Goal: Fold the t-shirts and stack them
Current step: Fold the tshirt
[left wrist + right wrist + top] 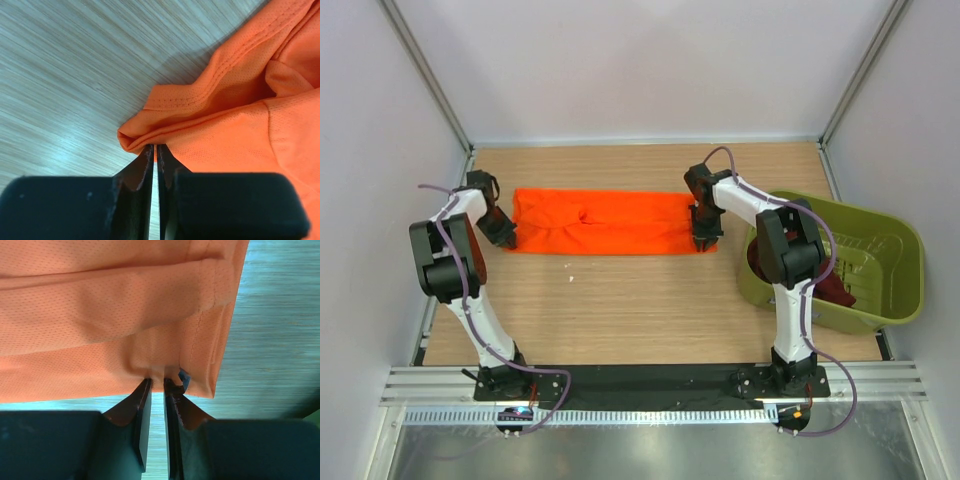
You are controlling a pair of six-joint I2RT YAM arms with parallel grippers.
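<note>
Slippage worries me: my left tool [156, 151] and right tool [157, 381] pinch only thin edges of the orange t-shirt [600, 222] lying between them on the worktop [620, 300], so uneven pulling could free one.

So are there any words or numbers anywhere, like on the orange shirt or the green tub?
None can be read.
The orange t-shirt is plain cloth, with no print.
A small blue bit at its hem is too small to show any letters.
The green tub shows no label, and the maroon t-shirt in it shows no print.
</note>
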